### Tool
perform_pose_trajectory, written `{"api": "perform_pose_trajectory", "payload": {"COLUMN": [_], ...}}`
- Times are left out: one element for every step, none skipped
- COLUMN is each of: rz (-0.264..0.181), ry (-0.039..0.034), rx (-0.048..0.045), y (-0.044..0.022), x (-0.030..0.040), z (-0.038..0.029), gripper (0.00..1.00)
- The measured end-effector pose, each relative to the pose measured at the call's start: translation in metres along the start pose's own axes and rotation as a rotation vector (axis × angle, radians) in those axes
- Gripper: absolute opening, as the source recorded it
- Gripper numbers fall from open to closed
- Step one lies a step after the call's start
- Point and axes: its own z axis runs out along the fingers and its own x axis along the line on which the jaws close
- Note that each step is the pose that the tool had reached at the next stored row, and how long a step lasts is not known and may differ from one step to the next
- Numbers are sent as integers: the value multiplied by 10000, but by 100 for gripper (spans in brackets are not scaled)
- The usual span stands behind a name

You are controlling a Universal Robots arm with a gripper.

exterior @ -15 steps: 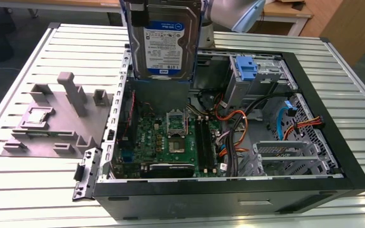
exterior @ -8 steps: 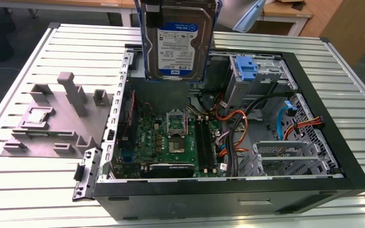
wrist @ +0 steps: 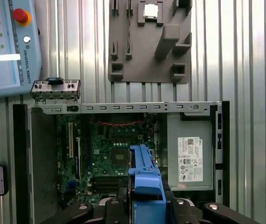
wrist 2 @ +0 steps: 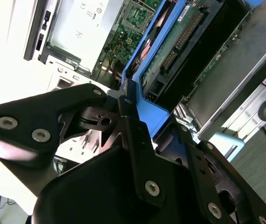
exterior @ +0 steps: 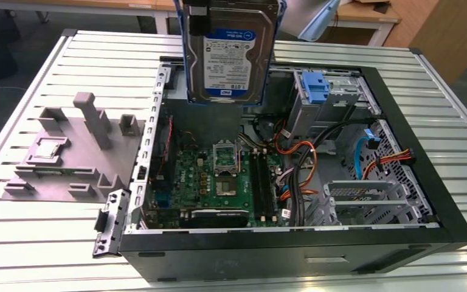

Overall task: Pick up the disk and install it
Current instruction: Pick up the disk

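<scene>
Hanging upright over the open black computer case [exterior: 298, 246], the disk [exterior: 229, 55], a flat silver hard drive with a blue-and-white label and blue plastic carrier frame, is raised above the green motherboard [exterior: 217, 176]; the black claw [wrist: 146, 200] is clamped on its blue frame; the case rests on the slatted metal desk [exterior: 39, 243]

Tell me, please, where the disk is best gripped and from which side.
Probably by the top end of its blue frame, from above, as the gripper holds it: the disk hangs upright over the case, and that narrow end fits between the fingers.
</scene>
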Motion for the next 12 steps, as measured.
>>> {"api": "perform_pose_trajectory", "payload": {"rz": [0, -1, 0, 1, 0, 1, 0, 0, -1, -1, 0, 0], "ry": [1, -1, 0, 0, 0, -1, -1, -1, 0, 0, -1, 0], "rx": [0, 0, 0, 0, 0, 0, 1, 0, 0, 0, 0, 0], "y": [-9, -12, -12, -12, -13, -13, -14, -15, -17, -21, -24, -27], "x": [0, 1, 1, 1, 0, 0, 0, 0, 0, 0, 0, 0], "z": [0, 0, 0, 0, 0, 1, 1, 1, 1, 1, 1, 1], "gripper": [36, 36, 36, 36, 36, 36, 36, 36, 36, 36, 36, 36]}}
